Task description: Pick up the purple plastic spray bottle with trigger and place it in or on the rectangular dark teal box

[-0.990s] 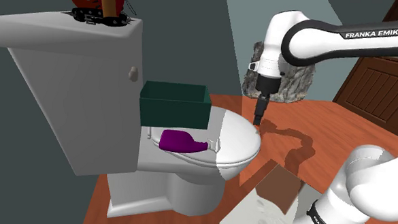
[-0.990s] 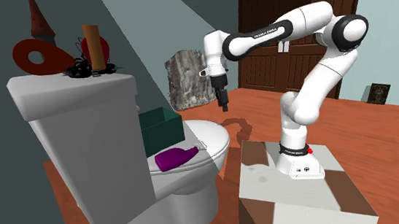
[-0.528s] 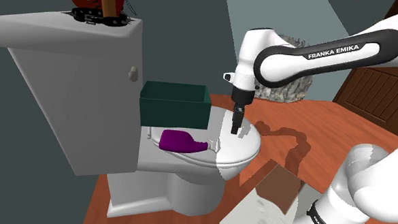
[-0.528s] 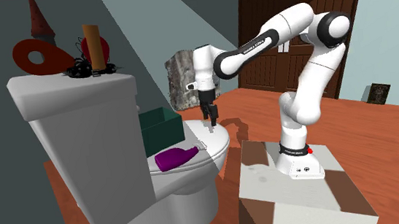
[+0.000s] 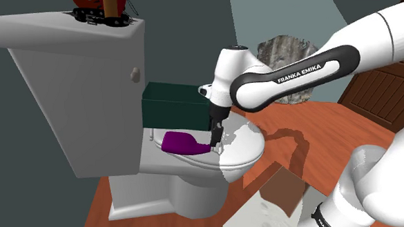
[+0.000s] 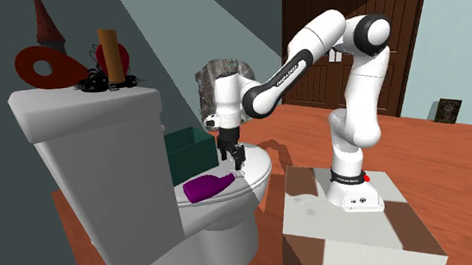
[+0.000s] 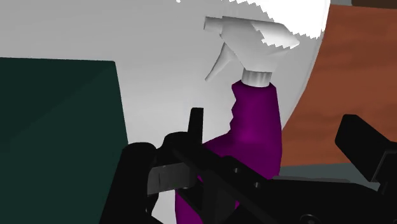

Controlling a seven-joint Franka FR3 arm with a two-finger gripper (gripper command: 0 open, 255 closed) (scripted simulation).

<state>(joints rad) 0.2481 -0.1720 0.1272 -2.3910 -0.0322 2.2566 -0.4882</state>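
Note:
The purple spray bottle (image 5: 181,142) lies on its side on the white toilet lid (image 5: 242,147), its white trigger head (image 5: 214,150) pointing towards the lid's front. The dark teal box (image 5: 177,106) stands just behind it, against the tank. My black gripper (image 5: 215,138) hangs open just above the bottle's neck, fingers pointing down. From the second exterior view the gripper (image 6: 236,160) is over the trigger end of the bottle (image 6: 202,188), next to the box (image 6: 189,152). In the wrist view the bottle (image 7: 257,124) lies between the spread fingers (image 7: 364,147), untouched, with the box (image 7: 57,127) beside it.
The toilet tank (image 5: 70,91) rises to the left of the box and carries a red ring (image 6: 41,70), a brown cylinder (image 6: 113,55) and black clutter. A grey rock (image 5: 292,71) stands on the wooden floor (image 5: 311,127). The stand (image 6: 354,222) is beside the toilet. Dark wooden doors (image 6: 322,42) lie behind.
The arm swung from over the floor beside the lid, across the lid towards the tank, and lowered. The gripper now hangs over the bottle's neck. Bottle and box have not moved.

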